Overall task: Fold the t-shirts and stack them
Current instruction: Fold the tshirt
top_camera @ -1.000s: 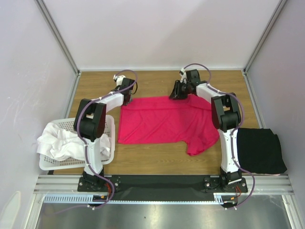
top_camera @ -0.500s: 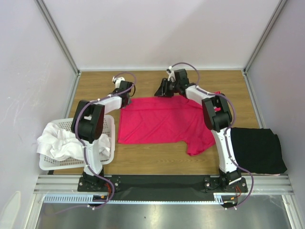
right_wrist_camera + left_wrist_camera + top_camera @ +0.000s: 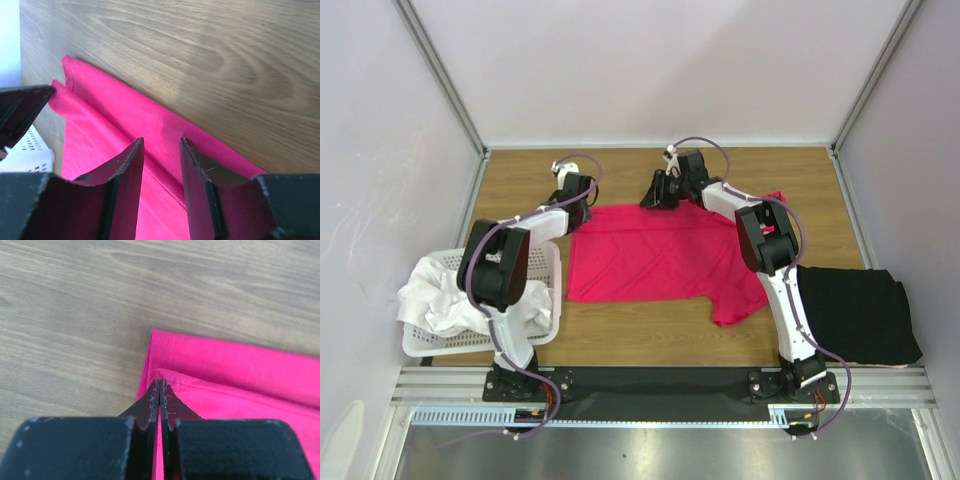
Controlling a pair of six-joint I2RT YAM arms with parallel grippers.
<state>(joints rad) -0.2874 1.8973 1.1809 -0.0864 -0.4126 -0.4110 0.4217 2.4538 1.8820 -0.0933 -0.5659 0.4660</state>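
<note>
The bright crimson-pink fabric t-shirt (image 3: 660, 255) lies spread in the middle of the pale wooden tabletop (image 3: 650, 345). It is doubled along its far edge, and one loose sleeve (image 3: 740, 300) sags toward the near right. The left gripper (image 3: 159, 386) is at the shirt's far left corner, jaws pressed together on the stitched hem of the upper layer and seemingly nipping the cloth with only their tips. The right gripper (image 3: 161, 145) hangs over the far edge further to the right, jaws spread with ungripped cloth between them. The main risk, as I judge it, is an uneven hold. The left grip is shallow, so a pull could slide the hem out. If the right jaws close on one layer only, or on none, the two layers would shear apart and the fold would skew. The loose sleeve could also drag and bunch under the body of the shirt, leaving a lumpy bundle that stacks badly. By count, there is one crimson-pink shirt. One black fabric t-shirt (image 3: 860, 315) lies folded flat at the near right of the table. A heap of white fabric garments (image 3: 445, 295) sits in the single white perforated plastic basket (image 3: 425, 345) at the near left, and I cannot tell how many shirts it contains. There are two grippers.
</note>
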